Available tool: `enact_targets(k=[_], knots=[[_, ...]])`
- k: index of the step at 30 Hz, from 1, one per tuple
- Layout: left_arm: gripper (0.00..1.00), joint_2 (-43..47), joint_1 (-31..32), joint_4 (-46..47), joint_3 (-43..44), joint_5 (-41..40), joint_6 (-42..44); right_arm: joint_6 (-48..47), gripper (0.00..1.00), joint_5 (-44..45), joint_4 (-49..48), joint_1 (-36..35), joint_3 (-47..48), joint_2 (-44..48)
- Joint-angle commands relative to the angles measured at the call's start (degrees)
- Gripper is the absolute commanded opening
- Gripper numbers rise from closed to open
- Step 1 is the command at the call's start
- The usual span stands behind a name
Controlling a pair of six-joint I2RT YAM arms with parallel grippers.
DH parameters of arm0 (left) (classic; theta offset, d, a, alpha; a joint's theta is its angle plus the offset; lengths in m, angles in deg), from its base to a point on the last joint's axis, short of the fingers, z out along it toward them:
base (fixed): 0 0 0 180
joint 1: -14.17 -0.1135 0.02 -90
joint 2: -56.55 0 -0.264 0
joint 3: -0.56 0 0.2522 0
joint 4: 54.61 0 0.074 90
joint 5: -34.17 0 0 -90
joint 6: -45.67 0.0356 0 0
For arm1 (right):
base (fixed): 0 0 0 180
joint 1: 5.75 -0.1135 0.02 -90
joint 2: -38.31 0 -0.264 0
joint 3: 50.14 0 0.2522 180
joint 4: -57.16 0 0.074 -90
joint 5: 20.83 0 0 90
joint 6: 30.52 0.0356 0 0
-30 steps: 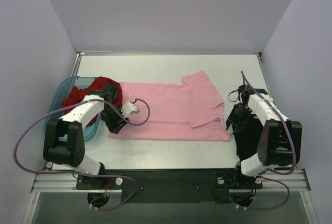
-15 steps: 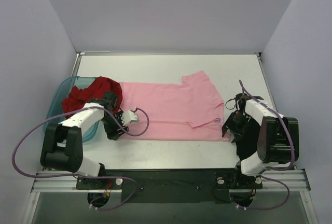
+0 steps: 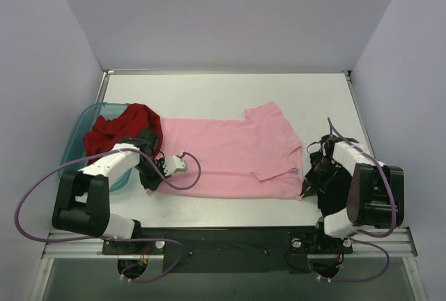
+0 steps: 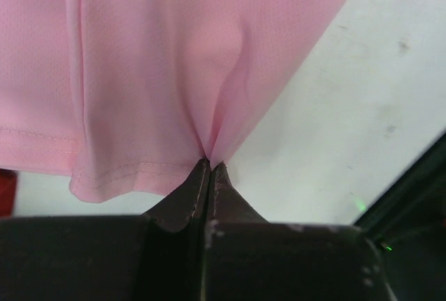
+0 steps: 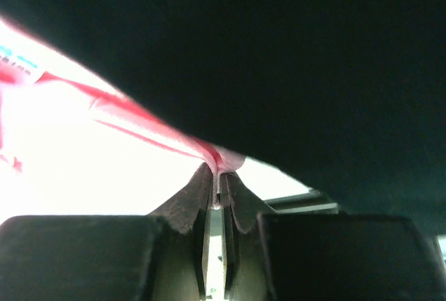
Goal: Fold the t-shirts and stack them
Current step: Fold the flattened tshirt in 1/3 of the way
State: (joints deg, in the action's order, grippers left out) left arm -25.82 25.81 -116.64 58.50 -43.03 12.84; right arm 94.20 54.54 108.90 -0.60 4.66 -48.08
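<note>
Pink shirt (image 3: 230, 155) lies spread flat on the counter (image 3: 223, 99), stretched between the two grippers. Left gripper (image 4: 209, 165) is pressed together on the hem corner, and right gripper (image 5: 217, 175) pinches the near corner of the collar end. Red shirt (image 3: 115, 128) is heaped in the bin (image 3: 73, 144) just beyond the left gripper. Black shirt (image 5: 293, 64) lies right against the right gripper. The pink shirt's long axis runs from gripper to gripper, hem at the left one, with one sleeve pointing away from both. Its cloth is smooth, with a small pucker at the left pinch.

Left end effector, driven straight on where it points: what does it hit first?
The pink t-shirt: the left end effector is shut on its edge, with more pink cloth straight ahead. Depth to the table underneath is unclear.
</note>
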Motion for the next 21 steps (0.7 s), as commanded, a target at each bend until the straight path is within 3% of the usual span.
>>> enact_targets(k=[1, 9, 11, 12, 13, 14, 16, 18, 21], knots=[[0.00, 4.40, 2.42, -13.69, 1.61, 4.87, 0.15, 1.05, 0.00, -3.47, 13.59, 1.79, -0.44, 7.10], [0.01, 3.62, 6.90, -21.51, 3.89, 4.61, 3.39, -1.06, 0.00, -3.74, 22.83, 2.50, 0.72, 11.94], [0.18, 2.92, 7.43, -23.62, 4.85, 3.38, 4.35, -1.41, 0.00, -3.21, 23.98, 3.20, -0.25, 14.39], [0.38, 2.65, 7.52, -24.75, 5.21, 2.85, 4.79, -1.58, 0.02, -2.95, 24.16, 3.99, -0.60, 14.84], [0.45, 2.30, 7.61, -24.85, 5.73, 1.28, 4.80, -2.72, 0.08, -3.21, 24.34, 4.34, -0.95, 14.85], [0.52, 2.13, 7.61, -23.64, 6.00, 0.13, 3.40, -3.25, 0.29, -4.17, 24.34, 5.21, -0.61, 14.24], [0.57, 1.51, 7.52, -21.26, 7.66, -3.73, 2.08, -3.78, 0.45, -5.40, 24.42, 5.31, 1.92, 12.30], [0.58, -0.68, 6.47, -21.25, 14.05, -5.24, 1.81, -3.70, 0.48, -5.58, 24.69, 4.96, 6.91, 10.98], [0.59, -4.19, 4.19, -22.65, 24.17, -0.17, -0.20, -5.18, 0.51, -3.13, 25.83, 2.77, 17.99, 8.97]])
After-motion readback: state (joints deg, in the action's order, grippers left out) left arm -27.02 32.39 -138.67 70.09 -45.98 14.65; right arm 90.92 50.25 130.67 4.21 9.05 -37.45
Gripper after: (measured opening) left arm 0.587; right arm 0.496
